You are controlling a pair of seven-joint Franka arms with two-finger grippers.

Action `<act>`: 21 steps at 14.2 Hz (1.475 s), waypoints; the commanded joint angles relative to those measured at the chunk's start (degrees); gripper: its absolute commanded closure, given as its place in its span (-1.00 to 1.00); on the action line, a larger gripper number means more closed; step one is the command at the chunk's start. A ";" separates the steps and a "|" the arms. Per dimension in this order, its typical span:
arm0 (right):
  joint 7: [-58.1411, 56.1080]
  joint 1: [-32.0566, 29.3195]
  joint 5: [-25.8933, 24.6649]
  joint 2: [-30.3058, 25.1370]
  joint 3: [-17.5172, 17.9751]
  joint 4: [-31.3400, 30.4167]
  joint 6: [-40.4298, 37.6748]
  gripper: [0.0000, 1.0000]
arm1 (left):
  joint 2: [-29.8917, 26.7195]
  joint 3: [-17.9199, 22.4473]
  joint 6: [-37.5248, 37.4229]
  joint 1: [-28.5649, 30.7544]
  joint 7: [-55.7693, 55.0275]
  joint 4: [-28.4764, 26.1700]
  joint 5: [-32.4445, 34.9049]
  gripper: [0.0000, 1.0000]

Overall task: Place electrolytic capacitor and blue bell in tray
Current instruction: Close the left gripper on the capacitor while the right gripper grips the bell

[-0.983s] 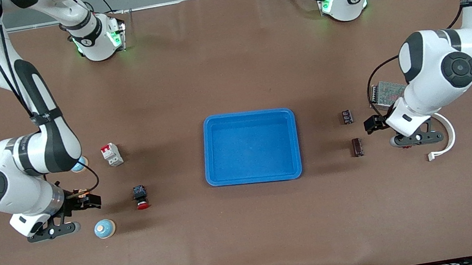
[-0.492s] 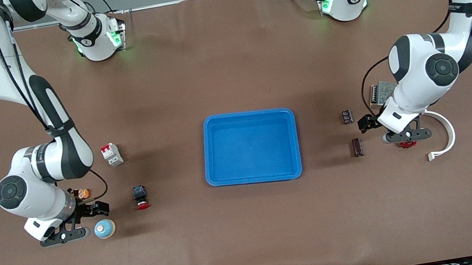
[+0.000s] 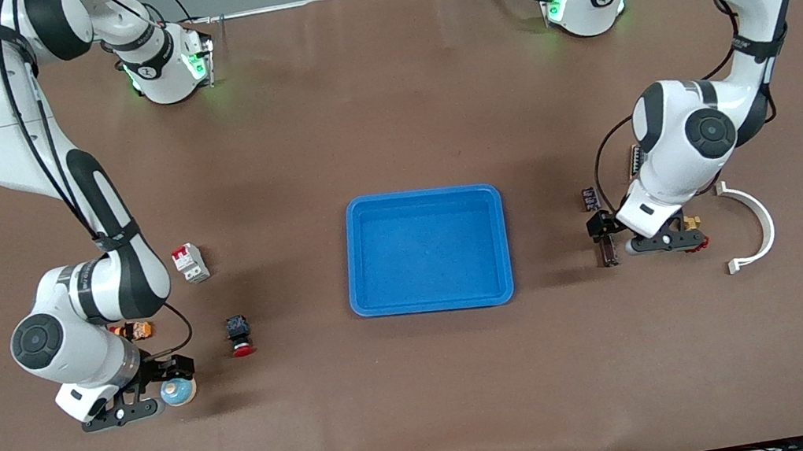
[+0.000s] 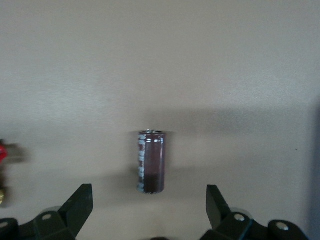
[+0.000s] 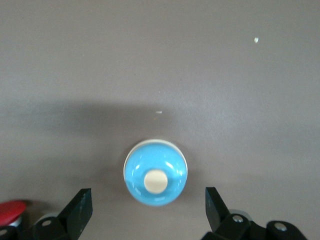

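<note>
The bright-blue tray (image 3: 428, 251) lies mid-table. The blue bell (image 3: 180, 391) with a cream knob stands toward the right arm's end, nearer the front camera than the tray. My right gripper (image 3: 149, 402) is open just over and beside it. In the right wrist view the bell (image 5: 155, 172) sits just ahead of the gap in my right gripper (image 5: 148, 210). The brown electrolytic capacitor (image 3: 606, 252) lies toward the left arm's end. My left gripper (image 3: 636, 248) is open right beside it. In the left wrist view the capacitor (image 4: 151, 162) lies just ahead of my left gripper (image 4: 149, 207).
A red-and-white breaker (image 3: 190, 263), a red push button (image 3: 239, 336) and a small orange part (image 3: 133, 329) lie near the bell. A small dark component (image 3: 589, 199), a white curved piece (image 3: 755, 224) and small red and yellow parts (image 3: 691, 227) lie near the capacitor.
My right gripper has moved up to the blue bell. My left gripper has moved toward the tray, up to the brown capacitor. Both stay open.
</note>
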 commanded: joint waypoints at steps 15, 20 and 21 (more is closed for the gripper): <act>-0.84 -0.86 0.81 4.63 0.21 2.08 5.71 -1.00 | 7.06 0.43 4.67 0.17 -0.47 3.80 2.68 -1.00; -0.92 -0.60 0.55 4.81 0.21 1.81 6.77 -1.00 | 8.30 0.51 4.67 0.08 -0.29 4.77 2.76 -1.00; -0.84 -0.60 0.63 4.81 0.21 1.81 6.77 -1.00 | 8.30 0.51 4.67 0.08 -0.29 4.68 2.77 -1.00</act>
